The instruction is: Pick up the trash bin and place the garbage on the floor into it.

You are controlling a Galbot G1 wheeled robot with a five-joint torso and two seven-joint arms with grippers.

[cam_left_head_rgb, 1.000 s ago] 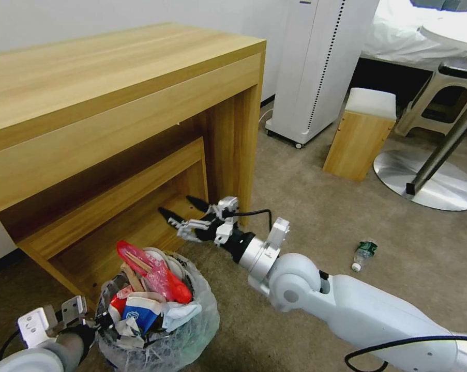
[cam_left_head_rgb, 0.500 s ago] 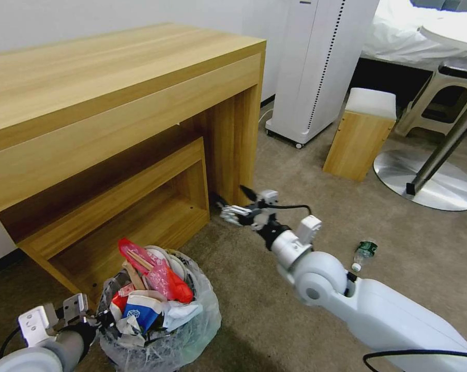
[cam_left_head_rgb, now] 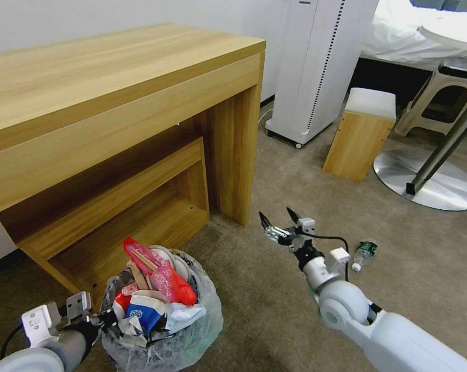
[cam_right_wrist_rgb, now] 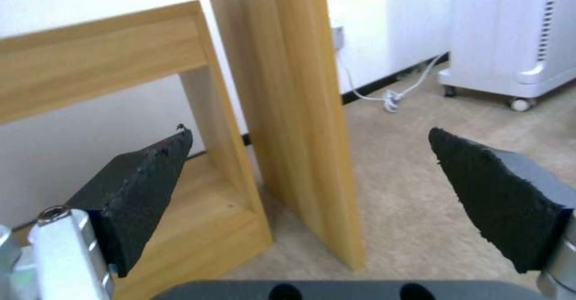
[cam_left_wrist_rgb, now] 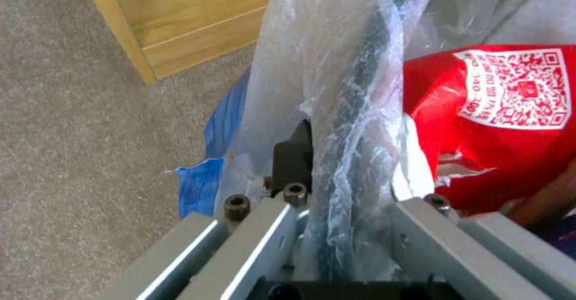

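Gripping trash bin [cam_left_head_rgb: 161,330] (bottle [cam_left_head_rgb: 365,253] apart)

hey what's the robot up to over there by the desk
It is collecting litter into a trash bin that stands on the beige floor in front of the wooden desk. The left gripper is clamped on the bin's bag-lined rim, and the bin is already stuffed with wrappers and paper. The right gripper hangs open and empty above the carpet near the desk leg. A clear bottle with a green label lies on the carpet to the right of that arm.
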